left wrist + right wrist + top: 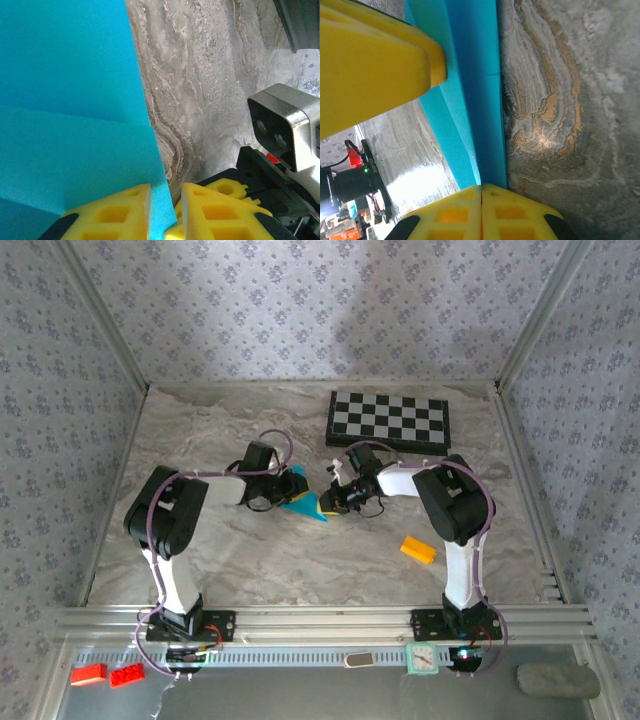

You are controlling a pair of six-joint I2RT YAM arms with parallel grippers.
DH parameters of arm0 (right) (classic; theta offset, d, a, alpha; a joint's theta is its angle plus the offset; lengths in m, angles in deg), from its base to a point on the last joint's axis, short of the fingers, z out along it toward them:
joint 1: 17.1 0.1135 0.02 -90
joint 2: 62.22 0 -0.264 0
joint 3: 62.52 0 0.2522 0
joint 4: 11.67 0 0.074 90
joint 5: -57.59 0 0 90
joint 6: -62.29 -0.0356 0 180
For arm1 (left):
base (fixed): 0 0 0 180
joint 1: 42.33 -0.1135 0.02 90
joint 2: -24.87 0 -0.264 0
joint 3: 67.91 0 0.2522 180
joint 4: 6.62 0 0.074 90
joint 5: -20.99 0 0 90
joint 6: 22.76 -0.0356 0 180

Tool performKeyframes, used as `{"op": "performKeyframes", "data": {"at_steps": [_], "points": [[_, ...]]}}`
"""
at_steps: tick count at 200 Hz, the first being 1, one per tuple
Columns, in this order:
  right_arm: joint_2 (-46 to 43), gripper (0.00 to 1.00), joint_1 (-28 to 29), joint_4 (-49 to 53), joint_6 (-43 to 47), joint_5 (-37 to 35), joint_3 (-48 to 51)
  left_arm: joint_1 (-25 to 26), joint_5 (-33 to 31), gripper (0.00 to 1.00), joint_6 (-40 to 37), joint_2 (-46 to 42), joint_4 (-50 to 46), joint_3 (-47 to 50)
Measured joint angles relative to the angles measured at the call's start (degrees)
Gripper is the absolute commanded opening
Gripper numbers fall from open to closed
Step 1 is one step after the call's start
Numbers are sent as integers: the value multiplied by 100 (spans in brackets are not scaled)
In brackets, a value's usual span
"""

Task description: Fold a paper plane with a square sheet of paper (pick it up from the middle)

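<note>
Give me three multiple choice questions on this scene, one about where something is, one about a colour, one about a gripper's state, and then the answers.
1. Where is the black-and-white folding chessboard?
A) on the far side of the grey marbled table, right of centre
B) in the near left corner
C) at the near edge
2. What colour is the thin folded sheet of paper?
A) red
B) cyan-blue
C) white
3. How do the jaws of the left gripper stand?
A) wide open
B) part open around the paper's edge
C) closed on nothing
Answers:
1 A, the top view shows it near the back wall.
2 B, both wrist views show cyan-blue.
3 B, the left wrist view shows paper in the gap between them.
</note>
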Motion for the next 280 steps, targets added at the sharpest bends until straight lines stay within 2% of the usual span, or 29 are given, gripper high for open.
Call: {"op": "performKeyframes", "data": {"at_steps": [52, 133, 280], "points": [[0, 12, 2, 83, 2, -4, -42, 0, 22, 24, -4, 39, -4, -127], [15, 8, 20, 254, 50, -136, -116, -2, 39, 24, -7, 157, -7, -214], [15, 9, 57, 413, 114, -264, -195, -2, 76, 24, -24, 393, -17, -402]]}}
